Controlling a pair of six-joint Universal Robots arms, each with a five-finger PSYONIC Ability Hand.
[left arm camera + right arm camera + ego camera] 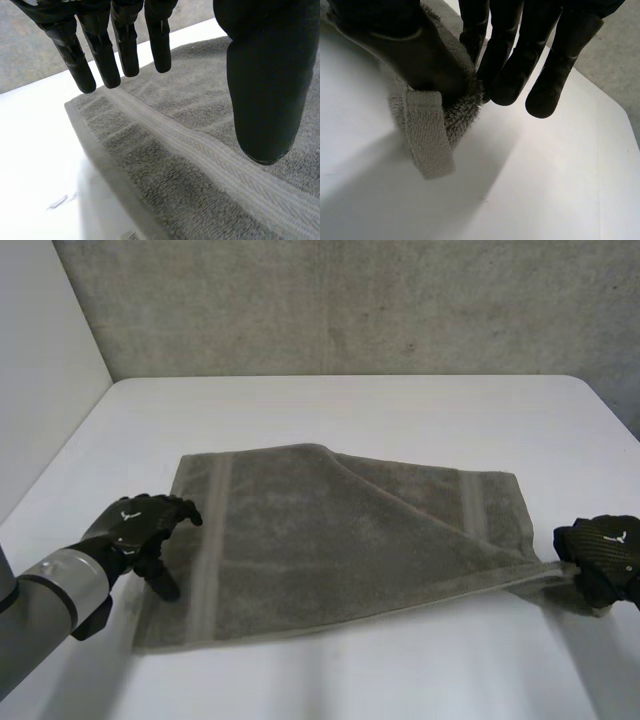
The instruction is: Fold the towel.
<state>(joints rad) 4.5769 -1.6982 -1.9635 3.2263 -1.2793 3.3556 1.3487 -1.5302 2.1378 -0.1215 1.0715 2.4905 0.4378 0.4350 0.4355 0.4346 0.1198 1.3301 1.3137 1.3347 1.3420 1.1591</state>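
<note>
Bare test lab: white table (350, 410), concrete wall (350, 300).

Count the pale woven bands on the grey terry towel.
2. One pale band crosses the grey terry towel beside the open left hand; the other band crosses the end whose corner the right hand pinches. The folded-over layer may hide part of it.

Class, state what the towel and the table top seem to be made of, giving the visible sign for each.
Towel: probably grey cotton terry, matt; fuzzy looped pile with a flat woven band. Table top: smooth white, slightly sheeny, perhaps laminate or painted board; no grain shows, so the material is uncertain.
</note>
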